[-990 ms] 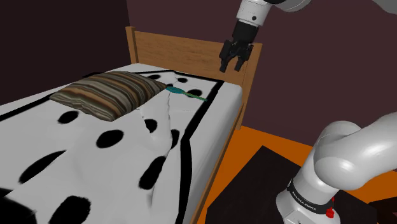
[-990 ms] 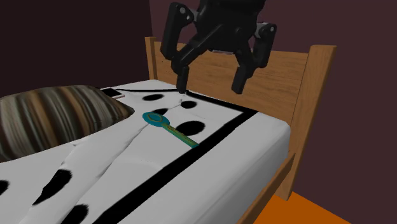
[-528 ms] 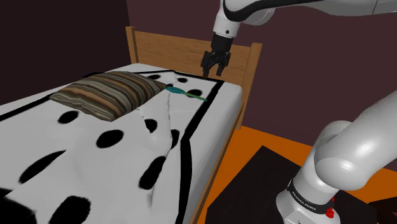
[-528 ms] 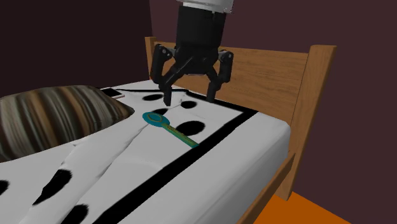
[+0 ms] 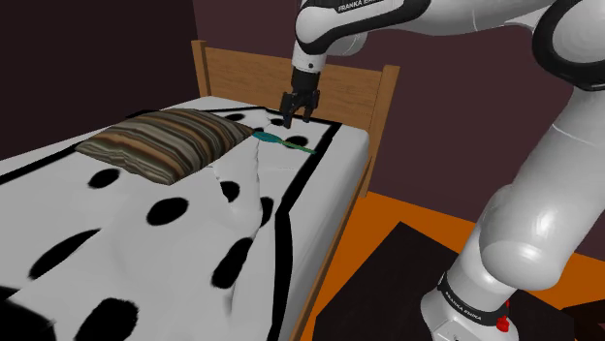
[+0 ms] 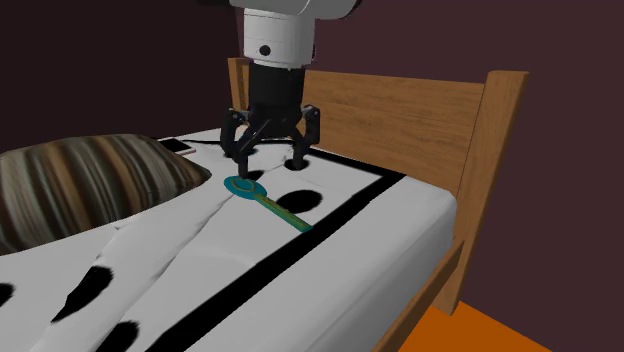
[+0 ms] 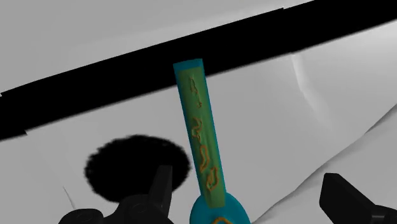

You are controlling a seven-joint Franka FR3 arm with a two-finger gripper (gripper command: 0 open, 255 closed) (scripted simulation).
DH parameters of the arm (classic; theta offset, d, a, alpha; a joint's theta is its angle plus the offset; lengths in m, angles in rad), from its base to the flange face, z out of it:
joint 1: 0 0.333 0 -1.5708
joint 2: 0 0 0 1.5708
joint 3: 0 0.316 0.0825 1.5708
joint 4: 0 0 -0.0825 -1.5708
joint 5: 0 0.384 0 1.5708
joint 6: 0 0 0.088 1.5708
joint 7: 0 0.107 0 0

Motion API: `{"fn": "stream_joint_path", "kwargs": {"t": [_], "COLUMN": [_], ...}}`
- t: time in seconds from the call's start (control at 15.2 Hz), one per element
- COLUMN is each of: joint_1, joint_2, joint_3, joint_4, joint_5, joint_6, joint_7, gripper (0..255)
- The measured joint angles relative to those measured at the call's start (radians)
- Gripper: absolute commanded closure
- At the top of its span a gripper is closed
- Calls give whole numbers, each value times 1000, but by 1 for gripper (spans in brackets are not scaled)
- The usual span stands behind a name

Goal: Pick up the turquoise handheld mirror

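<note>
The turquoise handheld mirror point(image 6: 268, 202) lies flat on the white, black-spotted bedspread point(image 6: 360, 230) near the headboard, with its round head toward the pillow. In the wrist view its long handle point(image 7: 200, 137) carries a gold pattern and points away from the hand. My black gripper point(image 6: 270, 162) hangs open, pointing down, just above the mirror's head without touching it. The shoulder view puts the gripper point(image 5: 296, 112) a little above the mirror point(image 5: 283, 143). Both fingers point(image 7: 162, 184) stand wide apart, either side of the head end.
A striped pillow point(image 5: 160, 140) lies to the shoulder view's left of the mirror. The wooden headboard point(image 6: 420, 115) rises close behind the gripper. The bed's edge point(image 5: 334, 208) drops to an orange floor point(image 5: 407, 218) with a dark mat point(image 5: 388, 281) by my stand.
The gripper has travelled toward the shoulder view's left and come down from headboard height to just above the mirror's head. Its fingers stayed open. The mirror has not moved.
</note>
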Motion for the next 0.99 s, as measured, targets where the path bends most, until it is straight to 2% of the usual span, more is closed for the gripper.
{"fn": "stream_joint_path", "kwargs": {"t": [0.33, 0.86, 0.92, 0.99], "joint_1": [1, 4, 3, 3], "joint_2": [206, 263, 264, 265], "joint_3": [3, 7, 7, 7], "joint_4": [178, 145, 142, 140], "joint_5": [-3, -1, 0, 0], "joint_6": [6, 92, 96, 98], "joint_7": [-51, -63, -64, -65], "gripper": [0, 0, 255, 255]}}
